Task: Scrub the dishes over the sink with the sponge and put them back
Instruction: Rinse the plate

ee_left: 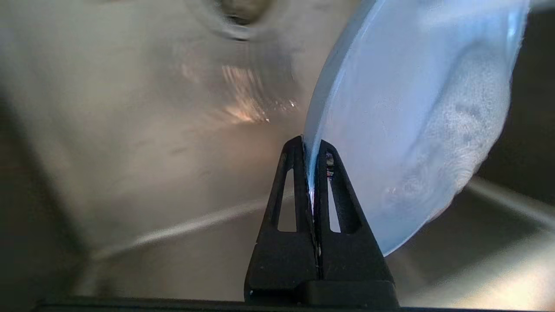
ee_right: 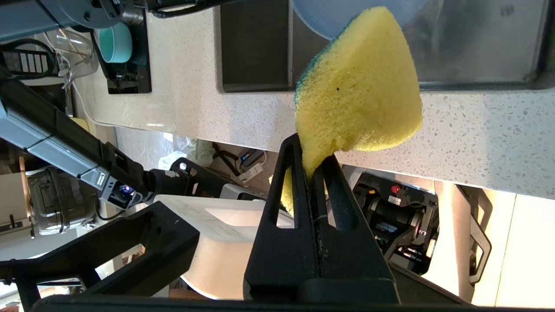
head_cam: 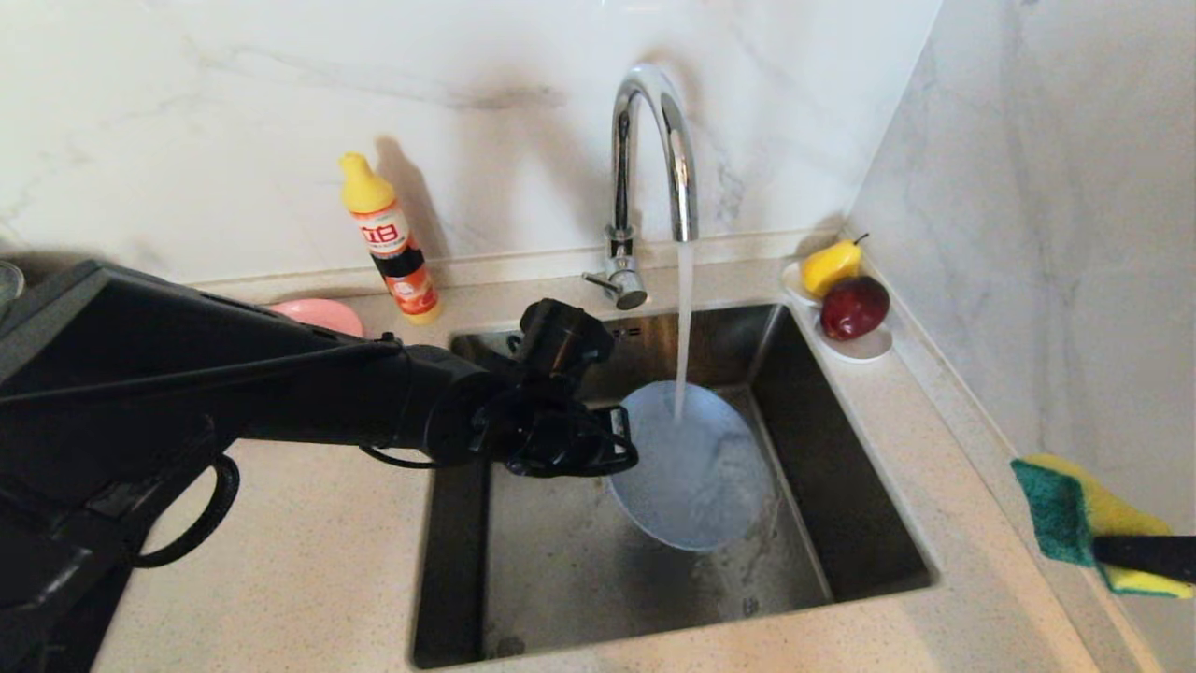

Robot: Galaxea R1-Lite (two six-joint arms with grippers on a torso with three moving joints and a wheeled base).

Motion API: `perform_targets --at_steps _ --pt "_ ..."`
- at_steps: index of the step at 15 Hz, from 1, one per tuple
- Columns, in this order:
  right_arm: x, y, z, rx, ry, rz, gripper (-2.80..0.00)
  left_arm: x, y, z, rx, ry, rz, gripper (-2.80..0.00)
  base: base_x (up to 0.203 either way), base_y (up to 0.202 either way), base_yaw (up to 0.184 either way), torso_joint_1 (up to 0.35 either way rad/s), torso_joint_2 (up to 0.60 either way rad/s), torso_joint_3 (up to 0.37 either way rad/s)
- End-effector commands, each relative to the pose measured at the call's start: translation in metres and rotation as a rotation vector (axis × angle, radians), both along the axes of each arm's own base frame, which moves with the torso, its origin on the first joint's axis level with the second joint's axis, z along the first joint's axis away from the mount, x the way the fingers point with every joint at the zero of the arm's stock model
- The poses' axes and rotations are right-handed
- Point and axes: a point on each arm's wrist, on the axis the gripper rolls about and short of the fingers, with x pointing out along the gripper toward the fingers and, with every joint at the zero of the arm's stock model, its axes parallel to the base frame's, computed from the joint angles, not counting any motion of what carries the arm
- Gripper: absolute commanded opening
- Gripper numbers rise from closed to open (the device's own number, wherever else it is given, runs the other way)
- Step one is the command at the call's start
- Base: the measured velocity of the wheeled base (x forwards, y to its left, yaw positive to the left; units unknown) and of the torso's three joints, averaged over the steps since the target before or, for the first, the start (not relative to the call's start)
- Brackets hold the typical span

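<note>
Left gripper (head_cam: 619, 432) reaches in from 9 o'clock, fingers clamped on the rim of the light blue plate (head_cam: 691, 467). Plate is held tilted over the sink (head_cam: 846, 486), face turned up so the tap (head_cam: 654, 168) stream lands on it near its 12 o'clock edge — looks like a rinse, the tilt letting water run off into the basin. Foamy patch shows on the plate's lower half.

Right gripper (ee_right: 311, 167) hangs out at 4 o'clock over the desk (head_cam: 934, 449), well apart from the sink, fingers pinched shut on one end of the sponge (head_cam: 1084, 519); probably parked clear while water hits the plate.

Pink dish (head_cam: 322, 315) sits at 10 o'clock beside the soap bottle (head_cam: 392, 243), mostly hidden behind the left arm. Teal bowl (ee_right: 115, 41) shows only in the right wrist view. Drain is mostly cut off in the left wrist view. Pear (head_cam: 832, 264) and apple (head_cam: 854, 307) on a white saucer (head_cam: 869, 348) at 2 o'clock.
</note>
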Motion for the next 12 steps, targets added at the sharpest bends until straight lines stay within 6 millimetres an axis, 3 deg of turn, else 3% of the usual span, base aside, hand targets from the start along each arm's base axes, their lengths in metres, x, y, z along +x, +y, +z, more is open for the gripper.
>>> perform_targets --at_steps 1,4,8,12 --pt "0.001 0.001 -0.004 0.000 0.019 0.005 -2.80 0.000 0.016 0.010 0.048 -0.036 0.087 -2.80 0.000 0.000 0.000 0.000 0.00 0.000" --pt "0.002 0.001 -0.010 -0.003 0.042 0.016 -2.80 -0.006 0.053 0.030 0.136 -0.101 0.169 -2.80 0.000 0.000 0.000 0.000 0.00 0.000" --pt "0.005 0.002 -0.016 0.001 0.033 0.016 -2.80 -0.011 0.102 0.038 0.380 -0.175 0.320 -2.80 0.000 0.000 0.000 0.000 0.00 0.000" --pt "0.006 0.002 -0.018 0.002 0.031 0.015 -2.80 -0.013 0.115 0.048 0.438 -0.207 0.372 -2.80 0.000 0.000 0.000 0.000 0.00 0.000"
